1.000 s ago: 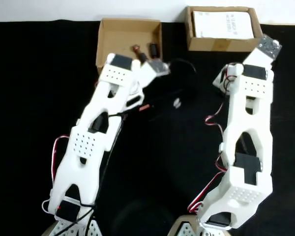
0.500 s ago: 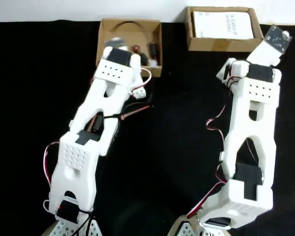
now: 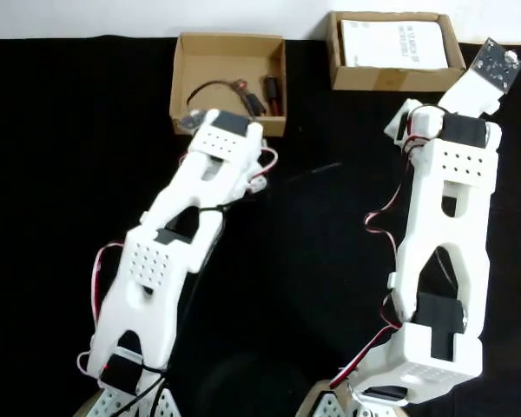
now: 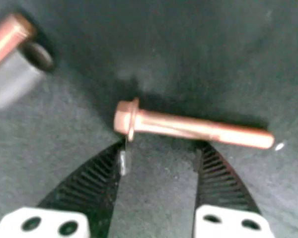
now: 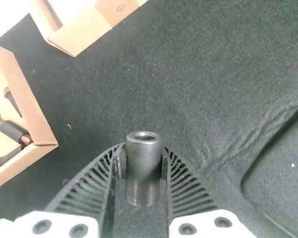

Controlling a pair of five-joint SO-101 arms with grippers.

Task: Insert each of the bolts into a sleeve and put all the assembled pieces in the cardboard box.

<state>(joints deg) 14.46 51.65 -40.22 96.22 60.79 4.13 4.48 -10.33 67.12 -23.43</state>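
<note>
Left pincer (image 4: 161,149) sits open just short of a loose bolt (image 4: 188,127); right pincer (image 5: 142,149) clamps a sleeve (image 5: 143,161). Looks like the bolt-grab step, so next it should straddle the shank and close.

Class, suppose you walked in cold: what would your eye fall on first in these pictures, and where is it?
The copper bolt lies flat on the black table, just beyond the open left gripper. The right gripper is shut on a dark sleeve, its hollow end showing. At the table's far edge, a cardboard box holds a few pieces.
</note>
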